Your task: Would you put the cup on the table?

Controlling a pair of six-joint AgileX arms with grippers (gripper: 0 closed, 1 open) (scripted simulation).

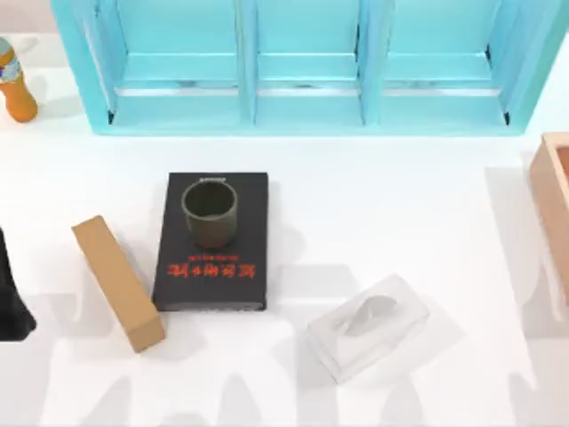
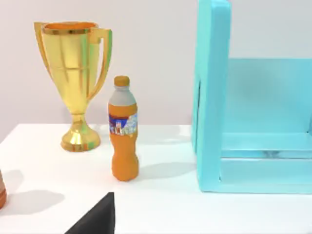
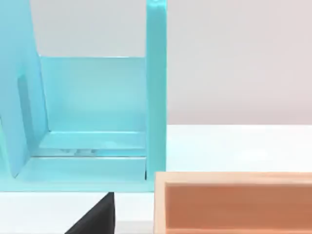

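Nearest the camera, toward the right, a white tissue box [image 1: 369, 338] lies at an angle on the table [image 1: 400, 222]. Left of it sits a tan block [image 1: 117, 283], also angled, just beside the black book [image 1: 213, 242] with red lettering. Cup [image 1: 210, 213]: dark olive-green, upright, standing on the far half of that book, not on the bare tabletop. At the near left edge a dark part of the left arm [image 1: 12, 298] shows; whether its pincer is clenched or released, cannot tell. At the right edge a wooden box [image 1: 553, 205] is partly visible. Farthest back, the turquoise shelf unit [image 1: 307, 67] spans the rear, an orange bottle [image 2: 123, 129] to its left beside a gold trophy [image 2: 75, 78].
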